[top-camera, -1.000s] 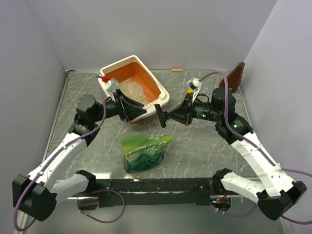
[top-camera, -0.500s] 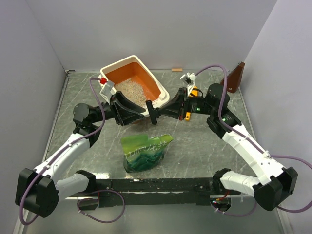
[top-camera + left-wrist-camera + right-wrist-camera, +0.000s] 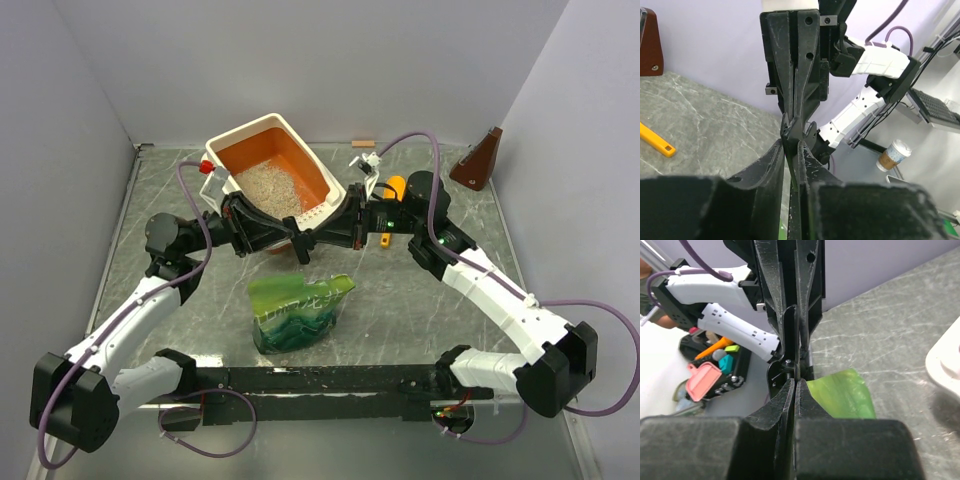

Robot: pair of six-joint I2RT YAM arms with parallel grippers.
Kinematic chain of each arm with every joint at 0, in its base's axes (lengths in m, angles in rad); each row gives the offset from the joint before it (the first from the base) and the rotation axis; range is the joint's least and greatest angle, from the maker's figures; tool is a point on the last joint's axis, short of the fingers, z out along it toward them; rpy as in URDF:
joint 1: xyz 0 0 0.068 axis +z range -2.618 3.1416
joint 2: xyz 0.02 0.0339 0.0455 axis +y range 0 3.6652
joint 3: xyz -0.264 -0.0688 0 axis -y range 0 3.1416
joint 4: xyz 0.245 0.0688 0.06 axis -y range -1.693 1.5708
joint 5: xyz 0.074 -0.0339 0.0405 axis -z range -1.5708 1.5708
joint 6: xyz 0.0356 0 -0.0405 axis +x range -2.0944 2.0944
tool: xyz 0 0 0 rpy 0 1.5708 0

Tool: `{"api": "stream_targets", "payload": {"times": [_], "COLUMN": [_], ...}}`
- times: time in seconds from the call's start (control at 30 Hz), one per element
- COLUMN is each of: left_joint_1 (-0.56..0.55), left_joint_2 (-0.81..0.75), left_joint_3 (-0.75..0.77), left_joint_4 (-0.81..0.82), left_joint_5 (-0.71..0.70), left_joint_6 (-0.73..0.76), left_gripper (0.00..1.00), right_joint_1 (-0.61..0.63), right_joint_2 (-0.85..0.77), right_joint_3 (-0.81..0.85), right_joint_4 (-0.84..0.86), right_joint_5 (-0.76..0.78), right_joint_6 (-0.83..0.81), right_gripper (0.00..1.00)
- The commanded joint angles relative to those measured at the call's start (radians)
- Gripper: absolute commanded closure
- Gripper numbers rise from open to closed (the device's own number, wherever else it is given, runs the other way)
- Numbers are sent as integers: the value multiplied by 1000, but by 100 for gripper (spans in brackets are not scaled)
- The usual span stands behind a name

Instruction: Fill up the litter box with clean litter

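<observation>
The litter box point(image 3: 262, 126) sat at the far side of the desk point(image 3: 420, 300), with the clean litter point(image 3: 268, 186) heaped inside. Near its front corner, beyond the green bag point(image 3: 296, 312), the two arms met tip to tip. The right gripper point(image 3: 794, 384) had its fingers pressed together. The left gripper point(image 3: 792, 146) showed a thin slit between its fingers, possibly nipping the right tips; I could not tell.
</observation>
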Motion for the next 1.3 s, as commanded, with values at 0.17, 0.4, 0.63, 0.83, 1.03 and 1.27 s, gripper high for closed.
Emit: {"api": "stream_targets", "payload": {"times": [0.17, 0.4, 0.63, 0.83, 1.03, 1.27], "left_joint_1": [4, 4, 4, 4, 4, 4], "left_joint_2": [-27, -59, -99, -127, -124, -118], "left_joint_3": [22, 42, 57, 55, 43, 52], "left_joint_4": [36, -79, -211, -286, -266, -278], "left_joint_5": [20, 17, 9, -32, -32, -38], "left_joint_6": [26, 85, 153, 178, 141, 131], "left_gripper": [99, 99, 99, 99, 99, 99], "right_joint_1": [9, -25, -47, -45, -45, -36], "right_joint_2": [12, -66, -109, -83, -53, -22], "right_joint_3": [35, 35, 19, -17, -17, -12], "right_joint_4": [6, -126, -109, 27, 72, 107], "right_joint_5": [-7, -4, -55, -158, -141, -147], "right_joint_6": [-23, -188, -238, -178, -169, -152], "right_gripper": [74, 27, 25, 24, 23, 23]}}
